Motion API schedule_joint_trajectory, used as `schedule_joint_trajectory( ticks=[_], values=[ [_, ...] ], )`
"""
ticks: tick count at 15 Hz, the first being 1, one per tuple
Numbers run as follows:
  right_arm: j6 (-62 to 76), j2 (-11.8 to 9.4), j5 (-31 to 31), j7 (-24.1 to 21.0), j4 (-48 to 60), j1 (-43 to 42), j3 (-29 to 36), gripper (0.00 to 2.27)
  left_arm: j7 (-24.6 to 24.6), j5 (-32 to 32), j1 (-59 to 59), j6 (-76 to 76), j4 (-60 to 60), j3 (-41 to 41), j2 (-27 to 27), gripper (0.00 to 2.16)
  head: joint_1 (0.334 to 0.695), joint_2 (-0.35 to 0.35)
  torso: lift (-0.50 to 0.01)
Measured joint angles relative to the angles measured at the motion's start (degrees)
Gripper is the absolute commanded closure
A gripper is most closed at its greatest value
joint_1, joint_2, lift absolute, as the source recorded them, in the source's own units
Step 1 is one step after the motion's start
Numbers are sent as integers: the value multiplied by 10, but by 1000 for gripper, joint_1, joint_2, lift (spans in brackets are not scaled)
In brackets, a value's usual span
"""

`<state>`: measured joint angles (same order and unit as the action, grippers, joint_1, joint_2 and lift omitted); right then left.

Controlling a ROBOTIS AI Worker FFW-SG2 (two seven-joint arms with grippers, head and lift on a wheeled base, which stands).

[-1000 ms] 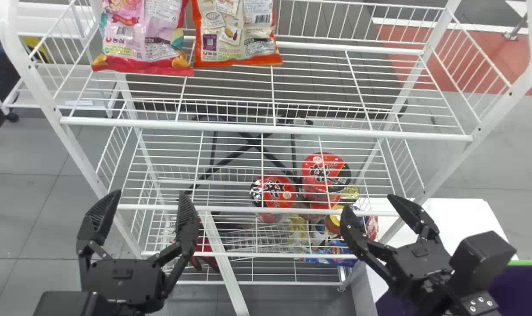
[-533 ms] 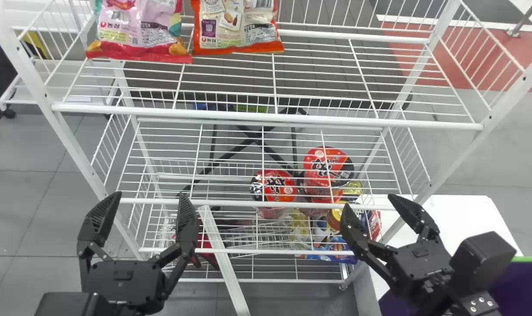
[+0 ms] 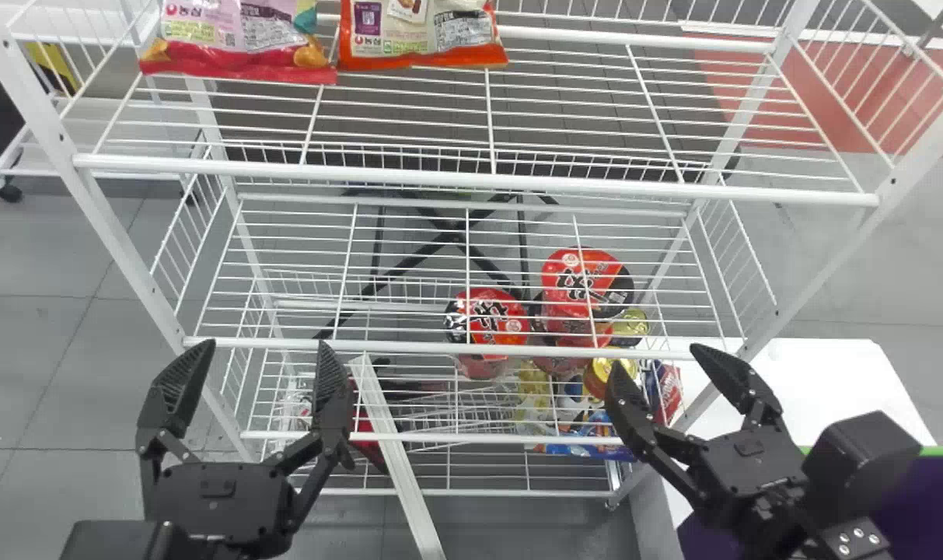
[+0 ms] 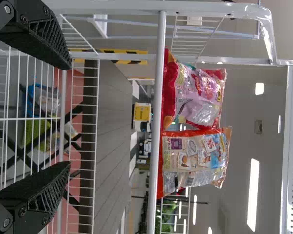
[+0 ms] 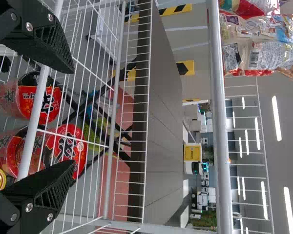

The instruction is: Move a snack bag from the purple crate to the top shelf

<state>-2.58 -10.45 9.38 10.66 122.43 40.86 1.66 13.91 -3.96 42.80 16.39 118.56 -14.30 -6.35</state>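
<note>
Nearest us, our left end effector (image 3: 266, 342) hangs before the wire rack (image 3: 471, 348), its fingers wide apart with nothing between them. Our right end effector (image 3: 658, 358) is level with it, in front of the rack's right part, its fingers also parted and holding nothing. Under that arm, at the far right, we see the purple crate (image 3: 918, 505); what it holds we cannot tell. A white surface (image 3: 821, 381) extends behind it. Farther in, red noodle cups (image 3: 487, 319) sit low in the rack, beneath the middle wire shelf. Above and beyond, a pink snack bag (image 3: 238, 35) and an orange snack bag (image 3: 420, 35) stand side by side on the top shelf (image 3: 518, 183), the pink one farther left.
</note>
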Motion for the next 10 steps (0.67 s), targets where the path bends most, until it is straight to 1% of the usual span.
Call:
schedule_joint_trajectory(
  ticks=[10],
  values=[
    [1, -1, 1, 0, -2, 0, 0, 178, 1, 0, -3, 10, -5, 1, 0, 134, 695, -93, -304]
  ],
)
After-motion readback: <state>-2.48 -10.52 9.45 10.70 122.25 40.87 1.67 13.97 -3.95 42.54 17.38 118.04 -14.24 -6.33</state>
